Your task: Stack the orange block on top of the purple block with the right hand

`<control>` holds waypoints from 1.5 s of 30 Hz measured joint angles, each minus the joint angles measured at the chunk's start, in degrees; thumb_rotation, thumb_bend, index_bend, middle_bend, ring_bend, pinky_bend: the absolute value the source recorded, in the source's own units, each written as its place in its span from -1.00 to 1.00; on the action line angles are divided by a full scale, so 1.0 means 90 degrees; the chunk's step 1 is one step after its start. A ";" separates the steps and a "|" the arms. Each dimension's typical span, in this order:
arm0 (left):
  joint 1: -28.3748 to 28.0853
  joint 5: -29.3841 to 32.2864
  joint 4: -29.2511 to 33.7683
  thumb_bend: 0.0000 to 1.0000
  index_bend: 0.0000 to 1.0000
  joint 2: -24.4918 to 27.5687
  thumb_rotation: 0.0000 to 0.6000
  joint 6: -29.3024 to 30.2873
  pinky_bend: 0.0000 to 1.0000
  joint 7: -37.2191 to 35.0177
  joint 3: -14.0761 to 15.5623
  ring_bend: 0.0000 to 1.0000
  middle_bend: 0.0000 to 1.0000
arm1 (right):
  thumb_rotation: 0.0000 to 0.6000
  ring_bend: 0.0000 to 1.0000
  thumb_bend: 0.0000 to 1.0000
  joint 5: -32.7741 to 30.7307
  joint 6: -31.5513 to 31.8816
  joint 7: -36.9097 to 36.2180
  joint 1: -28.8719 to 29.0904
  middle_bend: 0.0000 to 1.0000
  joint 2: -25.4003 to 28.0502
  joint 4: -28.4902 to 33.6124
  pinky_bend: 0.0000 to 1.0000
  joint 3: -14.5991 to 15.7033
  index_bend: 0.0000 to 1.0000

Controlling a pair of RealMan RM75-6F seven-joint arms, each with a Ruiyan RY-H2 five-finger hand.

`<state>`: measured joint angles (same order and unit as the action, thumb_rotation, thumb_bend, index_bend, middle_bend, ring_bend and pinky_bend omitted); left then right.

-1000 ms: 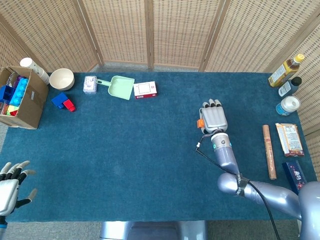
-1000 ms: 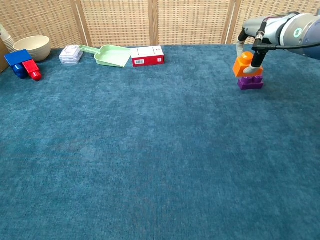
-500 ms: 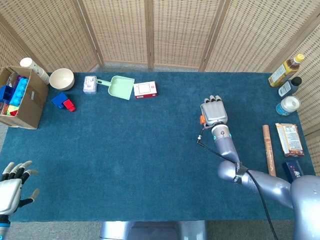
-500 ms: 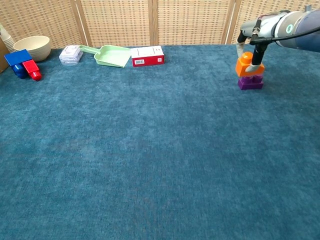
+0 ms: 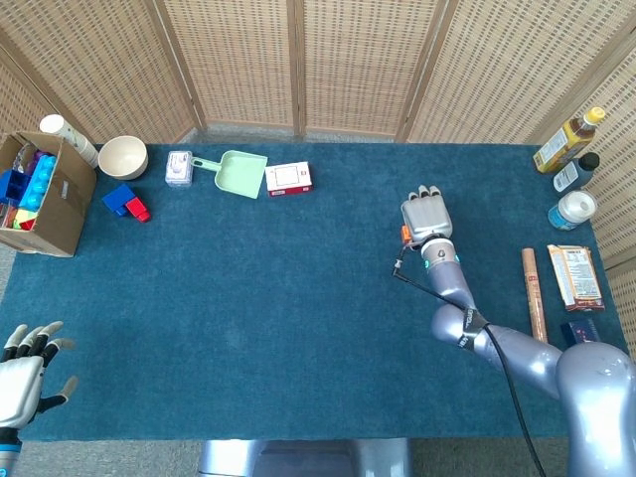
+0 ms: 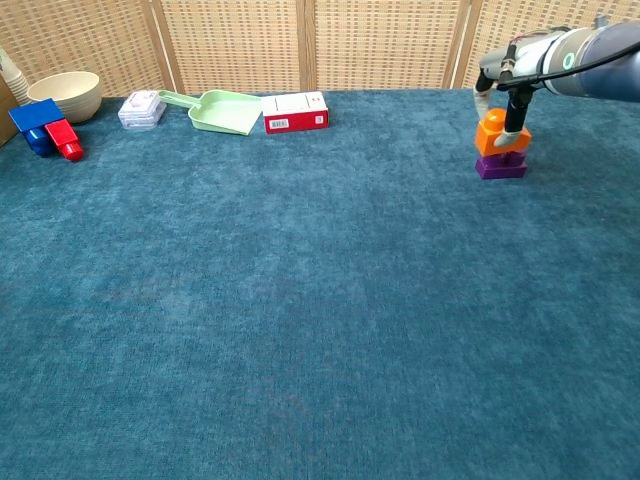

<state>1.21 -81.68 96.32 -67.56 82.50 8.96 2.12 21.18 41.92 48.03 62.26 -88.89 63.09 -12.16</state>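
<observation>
Orange block (image 6: pixel 496 133) sitting right on top of the purple block (image 6: pixel 501 166), right side of the blue-carpeted table (image 6: pixel 300 300). Right hand (image 5: pixel 425 218) still wrapped around the orange one, palm down over the stack, so from the head view only a sliver of orange peeking out at its left edge. Left hand (image 5: pixel 24 373) way off at the near-left corner, fingers spread, holding nothing. Along the far edge: cream bowl (image 5: pixel 122 156), small clear box (image 5: pixel 179 167), green scoop (image 5: pixel 238 172), red and white box (image 5: pixel 288 178). Blue and red blocks (image 5: pixel 126 203) beside a cardboard box (image 5: pixel 55 199) of toys. Bottles (image 5: pixel 568 164) and snack packs (image 5: pixel 574 275) well apart at far right.
</observation>
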 measured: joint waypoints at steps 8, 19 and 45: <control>0.0013 0.0057 0.0023 -0.26 -0.33 -0.0032 1.00 0.0000 -1.00 0.0066 -0.0005 -0.69 -0.67 | 1.00 -0.81 -0.47 0.0015 -0.0269 -0.0132 0.0110 -0.55 -0.0078 -0.0403 -0.71 0.0181 0.21; -0.0015 0.0063 0.0055 -0.26 -0.33 -0.0043 1.00 -0.0016 -1.00 0.0121 -0.0019 -0.69 -0.67 | 1.00 -0.81 -0.48 -0.0090 -0.0368 -0.0194 0.0177 -0.55 -0.0061 -0.0545 -0.71 0.0372 0.21; -0.0006 0.0085 -0.0074 -0.26 -0.33 -0.0077 1.00 -0.0052 -1.00 0.0000 0.0000 -0.69 -0.67 | 1.00 -0.83 -0.48 -0.0536 -0.0358 0.0049 0.0374 -0.55 -0.0350 -0.0918 -0.71 0.0579 0.20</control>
<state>1.15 -80.91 95.65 -68.25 82.03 8.96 2.12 16.36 38.70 48.47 65.63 -92.04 54.83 -6.94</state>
